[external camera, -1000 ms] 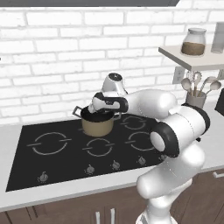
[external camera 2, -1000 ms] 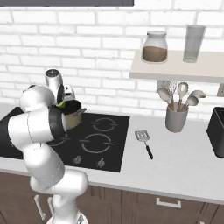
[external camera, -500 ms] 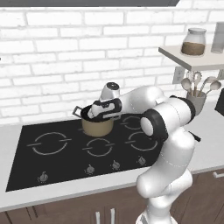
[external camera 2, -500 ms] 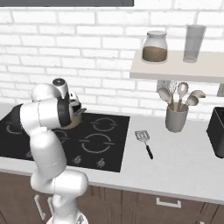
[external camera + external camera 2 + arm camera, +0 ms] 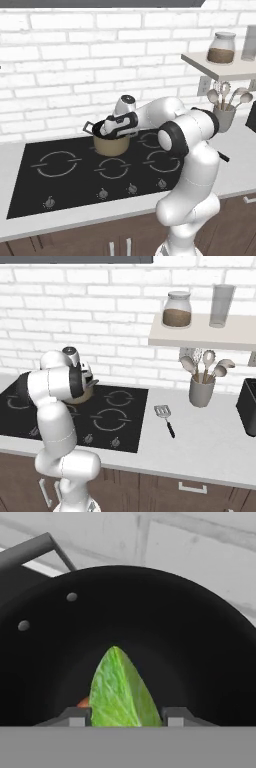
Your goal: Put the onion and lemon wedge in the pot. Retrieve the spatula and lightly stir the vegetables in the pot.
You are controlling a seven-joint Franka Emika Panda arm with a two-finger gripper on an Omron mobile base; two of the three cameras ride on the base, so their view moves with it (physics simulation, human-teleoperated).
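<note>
Wedge first: your jaws are clamped on the lemon wedge (image 5: 122, 689), a bright green curved slice with a veined, leafy texture, held at the bottom centre of the hand view inside the pot's (image 5: 112, 144) matte black bowl. A sliver of the orange-red onion (image 5: 83, 702) peeks out at its left. The gripper (image 5: 103, 132) hangs over the round tan pot on the glossy black cooktop (image 5: 60, 180). Right of centre in the right base view, the flat-headed spatula (image 5: 165, 418) lies on the pale desk (image 5: 210, 441).

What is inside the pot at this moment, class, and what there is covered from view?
In the hand view, the dark pot holds the green lemon wedge, gripped between the gripper fingertips. A sliver of the orange onion peeks out beside it; the wedge hides the rest and the pot's floor behind.
</note>
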